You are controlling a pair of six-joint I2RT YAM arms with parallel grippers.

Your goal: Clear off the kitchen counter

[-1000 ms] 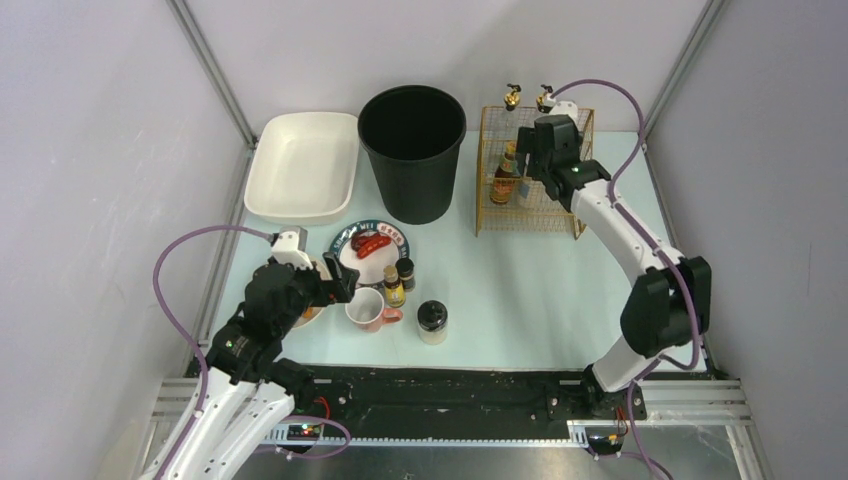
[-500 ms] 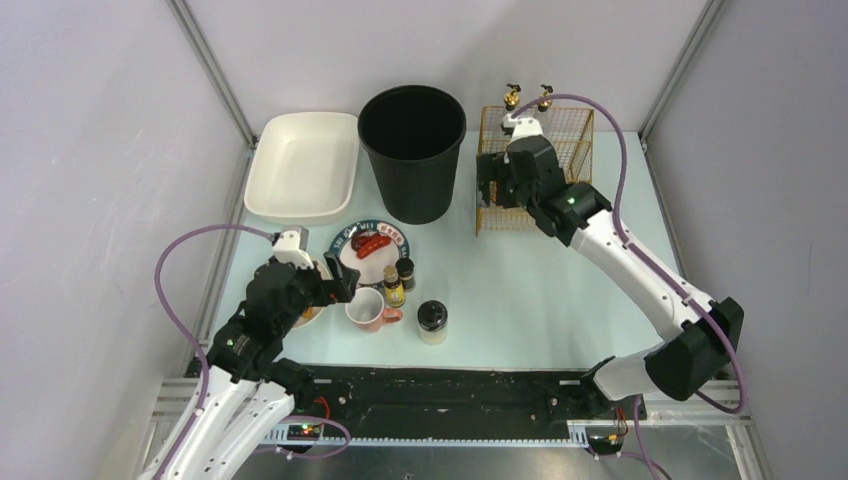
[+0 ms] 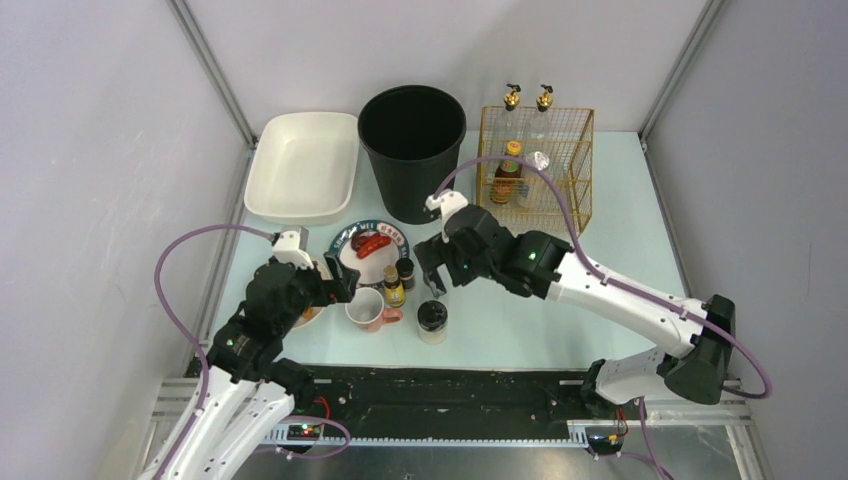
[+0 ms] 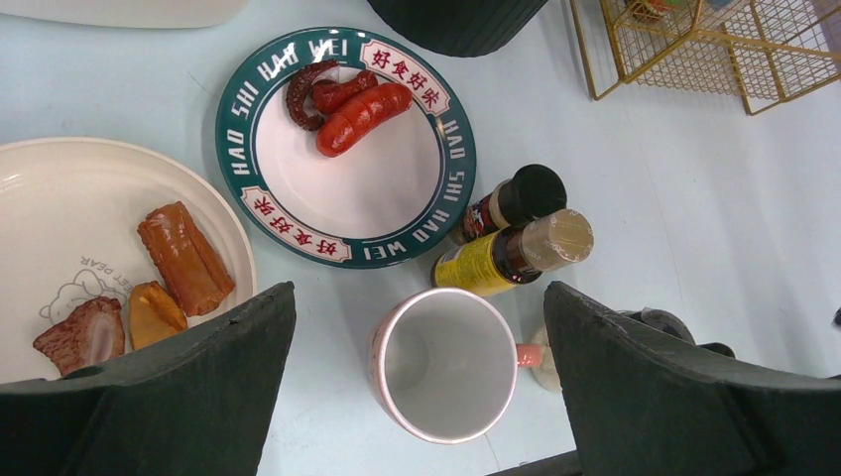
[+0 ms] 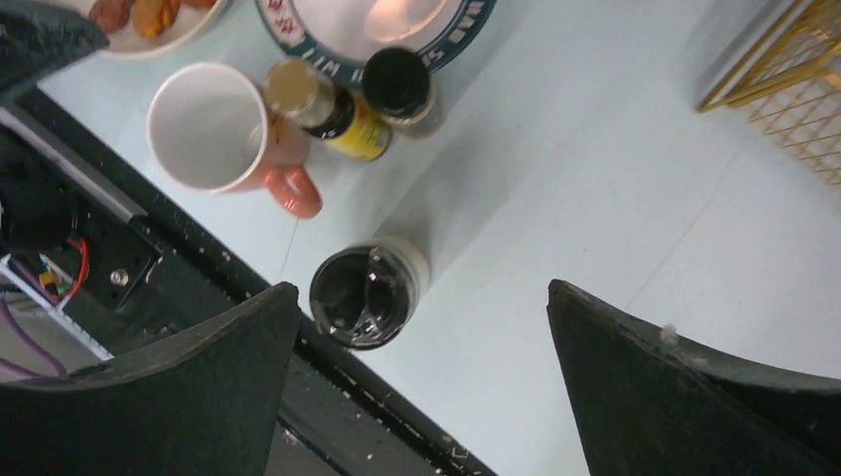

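Grey walls and metal posts close in the kitchen counter (image 3: 500,325), a pale mint-green top that fills the middle of the overhead view and carries everything else; both arms reach over its near left part. The right arm stretches leftward from its base, its right gripper (image 5: 423,288) hanging with fingers spread wide and nothing between them; the left arm bends over the near left corner, its left gripper (image 4: 419,293) likewise gaping and empty.

A black bin (image 3: 412,160) stands at the back centre; a white tray (image 3: 300,170) lies to its left, and a gold wire basket (image 3: 570,200) stands to its right, holding a brown bottle (image 3: 508,175) with a yellow cap; two spouted bottle tops show at the basket's far rim.

In front of the bin lies a green-rimmed plate (image 4: 238,159) with red sausage pieces (image 4: 362,114); a cream plate (image 4: 60,218) just to its left bears brown food chunks (image 4: 183,258). A pink mug (image 4: 446,367) stands upright near the green plate, below the left fingers' gap; a black-lidded jar (image 5: 362,296) stands to its right, under the right gripper and nearer its left finger. Two small bottles stand side by side between mug and plate: a yellow-labelled bottle (image 4: 506,260) and a black-capped bottle (image 4: 516,198).
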